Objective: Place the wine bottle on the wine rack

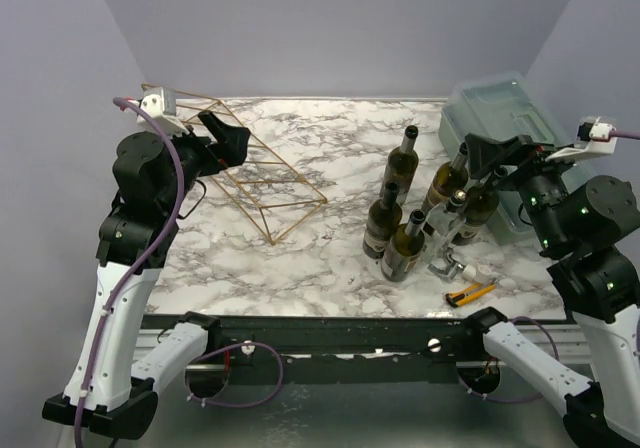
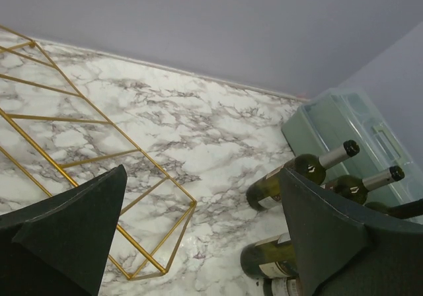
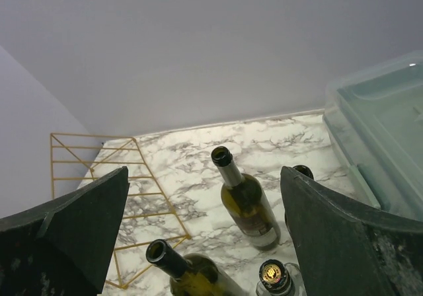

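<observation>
The gold wire wine rack [image 1: 262, 168] lies empty on the marble table at the back left. Several wine bottles stand right of centre, among them a dark one [image 1: 404, 160], another [image 1: 383, 220] and a clear one [image 1: 445, 230]. My left gripper [image 1: 225, 136] hangs open and empty above the rack's left part. My right gripper [image 1: 490, 153] hangs open and empty above the bottles' right side. The left wrist view shows the rack [image 2: 99, 158] and bottles [image 2: 297, 174] between the open fingers [image 2: 202, 170]. The right wrist view [image 3: 204, 170] shows an open-necked bottle [image 3: 246, 203] below.
A translucent lidded plastic box [image 1: 500, 128] stands at the back right, close to the bottles and under the right arm. A yellow utility knife [image 1: 470, 292] and a small clear object [image 1: 455, 266] lie near the front right. Purple walls enclose the table.
</observation>
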Action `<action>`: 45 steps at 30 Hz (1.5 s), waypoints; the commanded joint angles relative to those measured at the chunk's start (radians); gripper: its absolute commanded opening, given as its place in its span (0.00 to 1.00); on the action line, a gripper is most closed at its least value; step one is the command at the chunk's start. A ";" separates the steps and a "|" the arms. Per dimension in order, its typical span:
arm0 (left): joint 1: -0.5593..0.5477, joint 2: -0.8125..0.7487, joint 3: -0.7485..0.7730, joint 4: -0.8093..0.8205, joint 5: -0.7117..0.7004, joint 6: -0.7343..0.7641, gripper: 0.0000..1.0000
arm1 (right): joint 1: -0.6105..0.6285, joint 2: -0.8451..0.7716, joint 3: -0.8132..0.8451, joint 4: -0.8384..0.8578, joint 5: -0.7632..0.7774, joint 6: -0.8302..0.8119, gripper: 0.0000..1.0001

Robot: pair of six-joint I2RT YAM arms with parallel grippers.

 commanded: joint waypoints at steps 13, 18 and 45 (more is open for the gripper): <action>0.005 0.070 0.027 -0.053 0.124 -0.028 0.99 | -0.004 0.058 -0.046 -0.051 -0.106 -0.039 1.00; 0.005 0.086 0.025 -0.056 0.155 -0.040 0.99 | -0.004 0.186 0.035 -0.175 -0.230 -0.104 1.00; -0.112 0.239 0.014 0.035 0.314 -0.064 0.99 | 0.381 0.432 0.027 -0.268 0.048 -0.153 0.95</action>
